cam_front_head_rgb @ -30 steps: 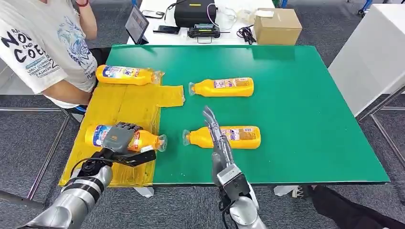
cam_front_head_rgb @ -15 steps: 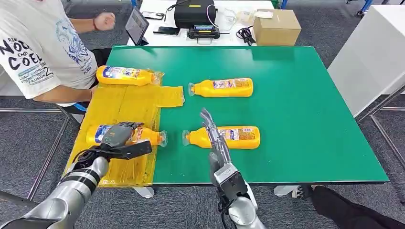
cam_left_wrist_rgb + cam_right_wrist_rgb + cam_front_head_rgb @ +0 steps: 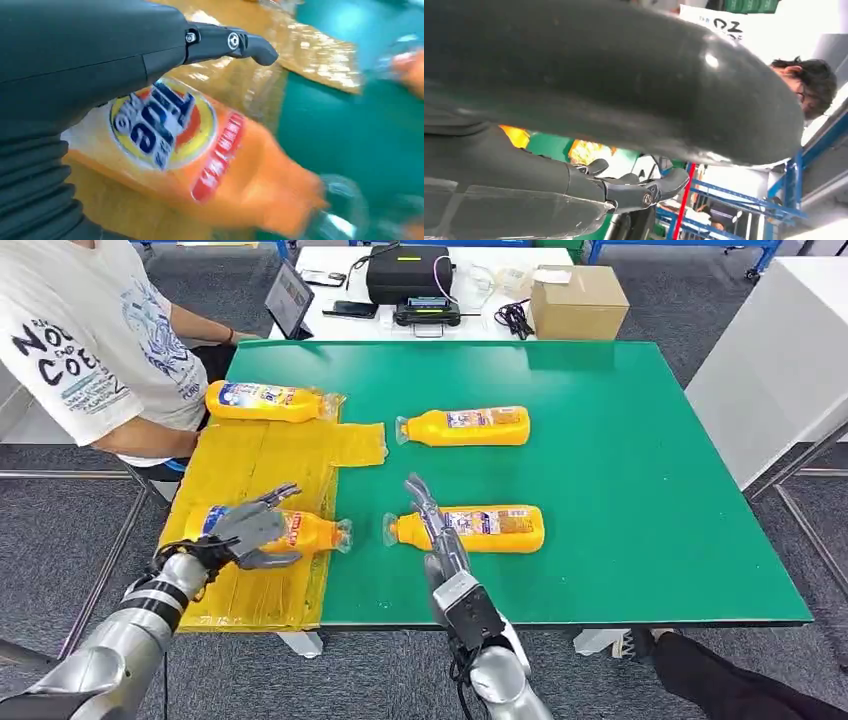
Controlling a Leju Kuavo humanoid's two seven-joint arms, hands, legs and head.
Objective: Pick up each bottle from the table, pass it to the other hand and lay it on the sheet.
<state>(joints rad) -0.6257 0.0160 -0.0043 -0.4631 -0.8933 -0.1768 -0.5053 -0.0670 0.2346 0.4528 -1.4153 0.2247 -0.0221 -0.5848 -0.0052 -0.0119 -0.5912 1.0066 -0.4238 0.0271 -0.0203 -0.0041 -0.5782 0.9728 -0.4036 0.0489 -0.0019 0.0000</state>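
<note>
Several orange bottles lie on their sides. One bottle (image 3: 308, 534) rests on the near part of the yellow sheet (image 3: 262, 465), and my left hand (image 3: 247, 530) hovers over its labelled end with fingers spread, holding nothing. In the left wrist view that bottle (image 3: 170, 135) lies just beyond my fingers (image 3: 230, 42). Another bottle (image 3: 268, 400) lies at the sheet's far end. Two bottles (image 3: 466, 426) (image 3: 480, 528) lie on the green table (image 3: 640, 440). My right hand (image 3: 432, 521) stands edge-up with straight fingers in front of the nearer one's neck, holding nothing; in the right wrist view its fingers (image 3: 639, 192) are extended.
A person in a white T-shirt (image 3: 90, 340) sits at the table's left side, close to the sheet. Behind the green table stand a tablet (image 3: 287, 295), a black case (image 3: 405, 270) and a cardboard box (image 3: 578, 300). A white cabinet (image 3: 790, 350) stands to the right.
My left hand has let go of the bottle on the sheet, spread its fingers and drawn back a little. My right hand has drifted slightly left. The person's raised arm has come down.
</note>
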